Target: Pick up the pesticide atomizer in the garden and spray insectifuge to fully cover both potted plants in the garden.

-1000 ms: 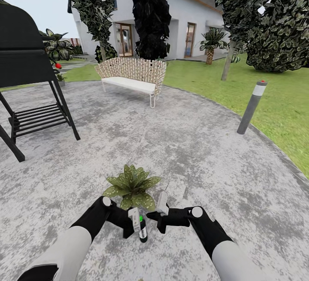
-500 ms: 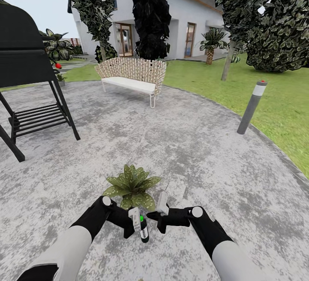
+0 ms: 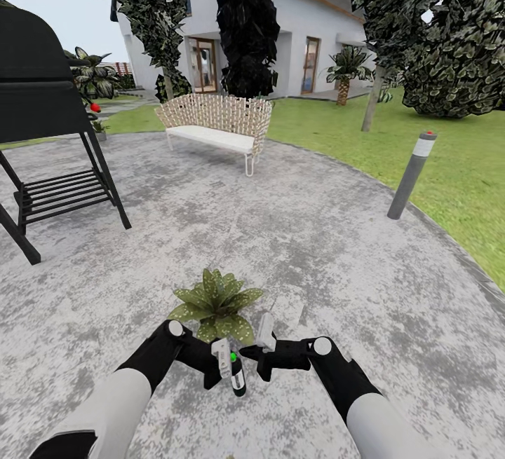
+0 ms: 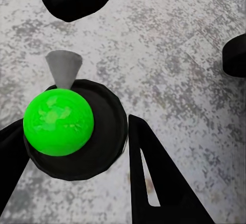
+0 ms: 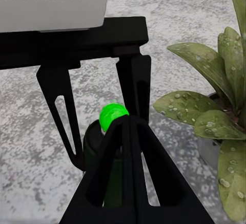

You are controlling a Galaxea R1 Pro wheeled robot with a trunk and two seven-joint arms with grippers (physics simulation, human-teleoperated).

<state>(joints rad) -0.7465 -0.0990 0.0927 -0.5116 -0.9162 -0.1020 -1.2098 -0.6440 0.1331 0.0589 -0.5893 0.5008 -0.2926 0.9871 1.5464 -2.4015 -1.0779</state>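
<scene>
The left gripper clamps the slim dark green atomizer bottle with its bright green cap, label partly hidden. The right gripper's fingers sit together, its state unclear. Just beyond, one speckled green-leaved potted plant sits on the grey mottled stone patio.

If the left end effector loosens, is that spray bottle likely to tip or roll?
Probably tips: the spray bottle is slim, tall and already leaning between the left end effector fingers. Its round body would likely roll on the flat patio. It looks rigid, so squeezing shouldn't deform it.
</scene>
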